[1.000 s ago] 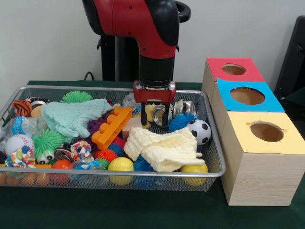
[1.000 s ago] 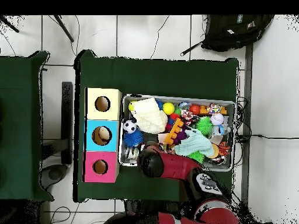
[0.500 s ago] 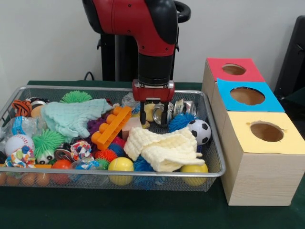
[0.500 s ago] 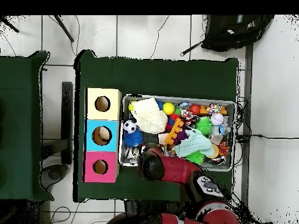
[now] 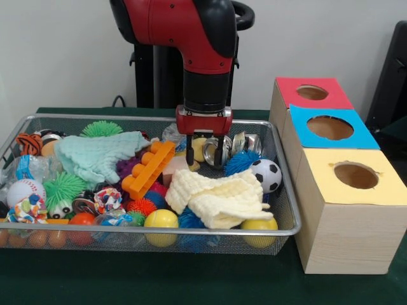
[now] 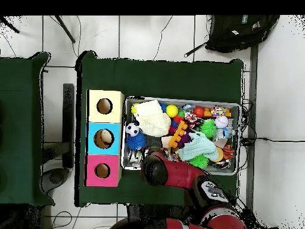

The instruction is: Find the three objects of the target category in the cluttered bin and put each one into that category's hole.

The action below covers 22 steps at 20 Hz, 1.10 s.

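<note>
The wire-mesh bin (image 5: 159, 230) holds a pile of toys; it also shows in the overhead view (image 6: 181, 100). My gripper (image 5: 204, 155) hangs over the bin's far middle, its fingers (image 5: 191, 152) down on either side of a small pale-yellow toy figure (image 5: 200, 148) with an orange part, and it is open. No other such figure shows. In the overhead view the arm (image 6: 156, 168) hides the gripper.
Three wooden boxes with holes stand right of the bin: red top (image 5: 311, 92), blue top (image 5: 329, 127), yellow top (image 5: 356, 175). A soccer ball (image 5: 266, 175), cream cloth (image 5: 219, 194), orange block (image 5: 149, 168), mint cloth (image 5: 95, 155) and yellow balls (image 5: 161, 222) lie around the gripper.
The gripper has kept its height, staying over the same spot. Nothing else in the bin has moved.
</note>
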Tool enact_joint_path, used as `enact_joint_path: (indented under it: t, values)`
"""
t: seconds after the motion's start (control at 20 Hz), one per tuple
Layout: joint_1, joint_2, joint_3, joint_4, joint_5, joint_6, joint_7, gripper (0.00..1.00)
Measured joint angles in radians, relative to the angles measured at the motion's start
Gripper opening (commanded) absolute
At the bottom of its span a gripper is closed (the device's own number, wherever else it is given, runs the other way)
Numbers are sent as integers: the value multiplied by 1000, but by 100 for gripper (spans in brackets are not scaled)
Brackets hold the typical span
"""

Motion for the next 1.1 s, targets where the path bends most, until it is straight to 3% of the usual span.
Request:
enact_joint_path:
  t: [1.1]
  values:
    - [-81,-12,0,-5,-93,-36,0,100]
